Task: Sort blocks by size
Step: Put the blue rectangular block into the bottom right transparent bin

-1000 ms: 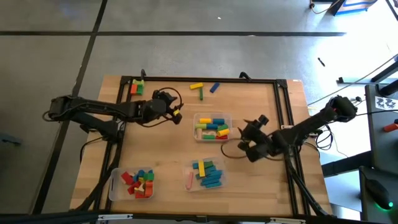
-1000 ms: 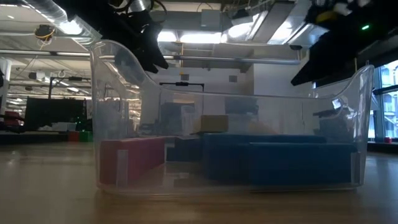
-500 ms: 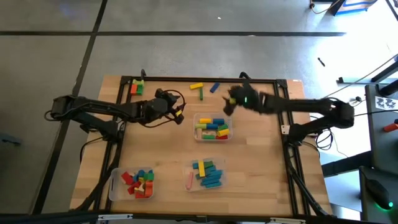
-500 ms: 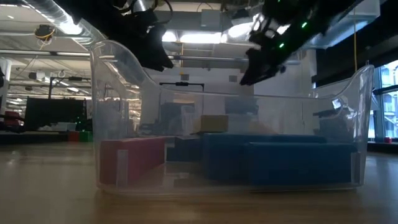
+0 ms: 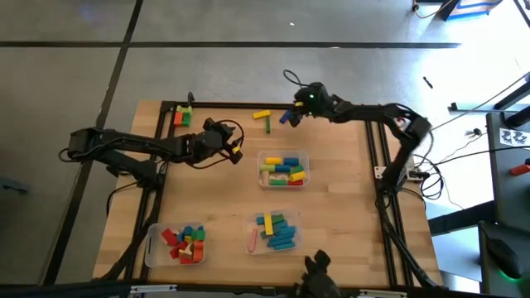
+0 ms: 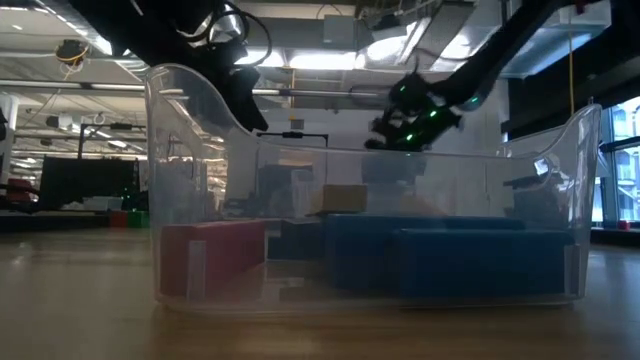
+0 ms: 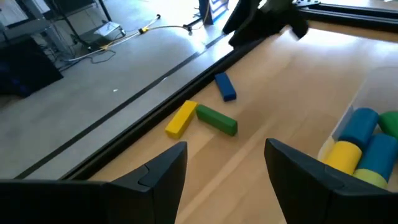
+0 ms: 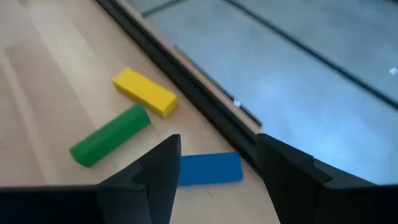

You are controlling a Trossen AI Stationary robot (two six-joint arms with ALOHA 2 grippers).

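Observation:
Three loose blocks lie flat on the table near its far edge: a yellow one (image 5: 262, 114), a green one (image 5: 268, 125) and a blue one (image 5: 286, 117). My right gripper (image 5: 296, 112) is open just above the blue block (image 8: 208, 169), which shows between its two fingers (image 8: 163, 171); I see no touch. My left gripper (image 5: 237, 149) is open and empty left of the middle tray, and its wrist view shows the same three blocks ahead: yellow (image 7: 181, 118), green (image 7: 217, 119) and blue (image 7: 225, 86).
A clear tray (image 5: 283, 154) with bar blocks sits mid-table. Two more trays with blocks sit near the front edge, one at left (image 5: 154, 245) and one at centre (image 5: 296, 236). A small stack of blocks (image 5: 182, 116) stands at the far left corner. A black frame rail (image 8: 205, 99) runs along the far edge.
My right gripper has swung from the table's right side, near the middle, toward the far edge, and now stands over the blue block. The blocks have stayed where they were.

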